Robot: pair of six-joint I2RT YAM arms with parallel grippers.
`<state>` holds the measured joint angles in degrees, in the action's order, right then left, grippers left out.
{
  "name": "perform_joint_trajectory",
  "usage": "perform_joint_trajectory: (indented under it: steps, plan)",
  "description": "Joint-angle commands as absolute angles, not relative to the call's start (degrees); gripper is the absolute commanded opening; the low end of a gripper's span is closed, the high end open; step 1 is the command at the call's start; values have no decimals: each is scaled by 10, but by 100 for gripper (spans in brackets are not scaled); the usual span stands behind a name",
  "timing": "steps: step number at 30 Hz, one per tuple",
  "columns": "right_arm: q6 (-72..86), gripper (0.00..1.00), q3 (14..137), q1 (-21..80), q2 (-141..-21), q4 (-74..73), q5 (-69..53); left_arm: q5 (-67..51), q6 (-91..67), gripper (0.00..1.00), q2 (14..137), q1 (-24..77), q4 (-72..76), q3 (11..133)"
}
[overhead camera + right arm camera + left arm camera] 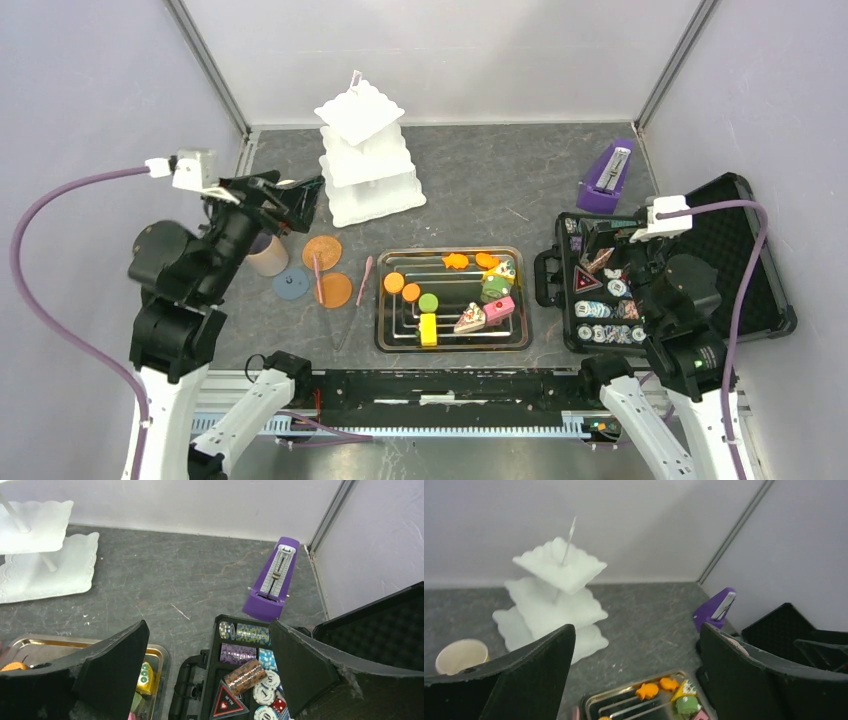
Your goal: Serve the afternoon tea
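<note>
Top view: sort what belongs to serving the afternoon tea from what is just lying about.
For the tea: white three-tier scalloped stand, small colourful toy cakes, round orange biscuits, beige mug.
Lying about: purple metronome, black case of round poker chips.

The left arm [205, 262] partly hid the beige mug [268, 262], and the right wrist view cut off the white stand [50, 565].

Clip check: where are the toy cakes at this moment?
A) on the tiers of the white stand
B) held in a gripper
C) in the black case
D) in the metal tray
D: the toy cakes lie in the metal tray near the arms' bases, while the tiers of the white stand are bare.
</note>
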<state>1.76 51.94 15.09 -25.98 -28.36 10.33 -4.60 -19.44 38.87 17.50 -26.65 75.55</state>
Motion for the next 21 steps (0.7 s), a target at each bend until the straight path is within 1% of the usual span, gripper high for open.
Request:
perform_joint_trajectory:
  steps: [1, 5, 9, 11, 16, 19, 21]
  plan:
    - [15, 98, 508, 149, -264, -269, 95, 31, -167, 100, 427, 178, -409, 784]
    - [6, 98, 503, 149, -291, -264, 57, 86, -160, 100, 451, 178, -514, 781]
    - [21, 98, 461, 148, -291, -215, -11, 149, -184, 100, 462, 177, -602, 752]
    - [34, 98, 443, 148, -292, -192, -43, 162, -209, 100, 459, 178, -631, 729]
    - [59, 98, 423, 149, -299, -174, -59, 142, -266, 100, 464, 194, -650, 645]
    - [54, 98, 426, 148, -293, -186, -52, 76, -268, 100, 493, 197, -629, 598]
    - [50, 98, 430, 148, -287, -197, -42, 52, -272, 100, 532, 197, -631, 585]
